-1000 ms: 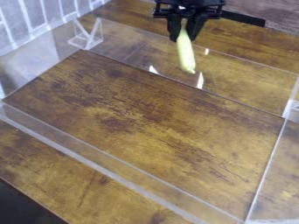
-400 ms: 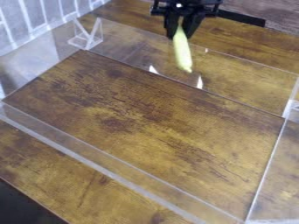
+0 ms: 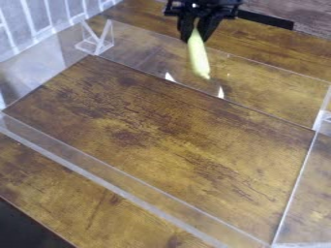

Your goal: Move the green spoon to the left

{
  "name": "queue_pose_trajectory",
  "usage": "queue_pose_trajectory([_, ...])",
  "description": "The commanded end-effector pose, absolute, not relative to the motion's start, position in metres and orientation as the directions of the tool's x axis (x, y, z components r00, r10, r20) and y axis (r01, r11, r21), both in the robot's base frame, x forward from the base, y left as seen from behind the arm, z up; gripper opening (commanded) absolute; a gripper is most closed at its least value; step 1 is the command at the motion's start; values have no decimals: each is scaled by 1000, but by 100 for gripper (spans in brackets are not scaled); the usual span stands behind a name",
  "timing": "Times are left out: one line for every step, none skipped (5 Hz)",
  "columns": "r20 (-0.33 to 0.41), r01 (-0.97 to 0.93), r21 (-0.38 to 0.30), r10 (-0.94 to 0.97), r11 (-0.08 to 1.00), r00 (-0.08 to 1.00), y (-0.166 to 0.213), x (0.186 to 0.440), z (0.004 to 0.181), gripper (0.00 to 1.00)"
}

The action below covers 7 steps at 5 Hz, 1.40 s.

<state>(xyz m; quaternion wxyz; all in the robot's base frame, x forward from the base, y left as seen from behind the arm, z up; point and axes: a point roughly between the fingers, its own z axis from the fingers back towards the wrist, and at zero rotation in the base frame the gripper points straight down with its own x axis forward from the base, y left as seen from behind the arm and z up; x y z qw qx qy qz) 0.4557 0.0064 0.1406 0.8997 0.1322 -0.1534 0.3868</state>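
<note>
My black gripper [image 3: 196, 26] is at the top centre of the camera view, pointing steeply down, shut on the upper end of the green spoon [image 3: 198, 55]. The spoon shows as a slim yellow-green handle hanging down from the fingers above the wooden table [image 3: 168, 145]. Its lower end hangs near the far clear wall. I cannot make out its bowl.
A clear acrylic frame with low walls [image 3: 142, 189] runs around the wooden work area. A small clear triangular stand [image 3: 93, 40] sits at the back left. White slats fill the top left corner.
The gripper and spoon have shifted slightly left and tilted a little; otherwise nothing has moved.
</note>
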Motion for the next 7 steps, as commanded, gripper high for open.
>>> queue_pose_trajectory([437,-748,66,655,661,617,-5,458,167,0])
queue_pose_trajectory([446,-781,65,682,621,580,17,444,162,0])
queue_pose_trajectory([455,-822,47,720,568,523,43,427,181,0])
queue_pose_trajectory([459,-863,31,760,504,460,74,408,175,0])
queue_pose_trajectory([466,-893,18,786,450,405,98,394,184,0])
queue_pose_trajectory([472,-904,29,792,426,388,120,380,178,0])
queue_pose_trajectory([477,-903,50,784,426,396,137,369,166,0])
